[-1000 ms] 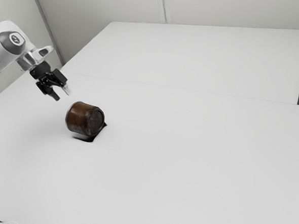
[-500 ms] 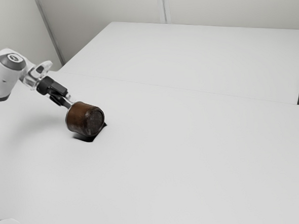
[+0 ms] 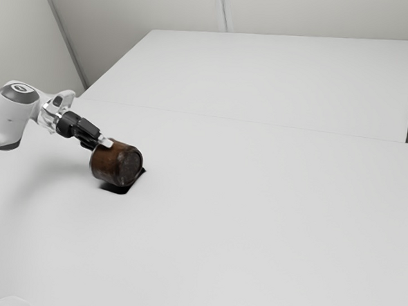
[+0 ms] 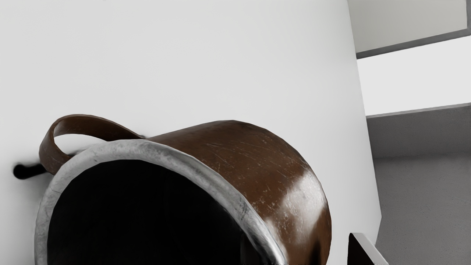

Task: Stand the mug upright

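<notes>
Though sideways, mug [image 3: 116, 166] beside tool [image 3: 100, 145]

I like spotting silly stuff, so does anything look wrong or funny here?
Yes! The mug is lying on its side on the table, with its mouth facing sideways. Mugs usually stand up. Its brown outside also has little scratches, so it looks a bit worn.

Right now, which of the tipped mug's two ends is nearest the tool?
The grey-rimmed open end; the other, the closed base, faces away from the tool.
</notes>
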Robot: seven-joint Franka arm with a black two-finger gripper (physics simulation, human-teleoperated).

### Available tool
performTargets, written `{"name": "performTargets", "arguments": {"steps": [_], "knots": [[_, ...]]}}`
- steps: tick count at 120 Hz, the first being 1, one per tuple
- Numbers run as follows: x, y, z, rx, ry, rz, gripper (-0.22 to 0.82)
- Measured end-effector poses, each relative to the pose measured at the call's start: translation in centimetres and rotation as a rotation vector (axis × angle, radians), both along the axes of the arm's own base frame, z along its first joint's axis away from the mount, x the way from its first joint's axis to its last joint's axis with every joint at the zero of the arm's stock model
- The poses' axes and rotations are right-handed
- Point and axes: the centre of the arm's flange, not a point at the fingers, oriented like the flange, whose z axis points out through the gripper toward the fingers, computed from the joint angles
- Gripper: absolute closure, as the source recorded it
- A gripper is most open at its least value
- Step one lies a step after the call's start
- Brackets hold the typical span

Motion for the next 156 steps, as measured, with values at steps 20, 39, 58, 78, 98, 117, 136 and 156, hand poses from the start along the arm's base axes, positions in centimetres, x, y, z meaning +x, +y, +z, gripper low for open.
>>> {"name": "performTargets", "arguments": {"steps": [20,39,58,78,98,117,136,156], "knots": [[0.0,-0.4,0.5,-0.011,0.01,-0.01,0.64],[0.3,-1.2,1.0,-0.02,0.009,-0.021,0.72],[0.4,-1.7,2.7,-0.021,-0.016,-0.026,0.76],[0.6,-3.6,5.2,0.068,-0.033,-0.064,0.77],[0.5,-8.7,6.6,0.307,-0.033,-0.16,0.78],[-0.7,-13.9,8.5,0.546,-0.082,-0.235,0.78],[-2.2,-17.9,8.9,0.714,-0.14,-0.285,0.79],[-3.7,-21.6,8.5,0.85,-0.199,-0.341,0.79]]}}
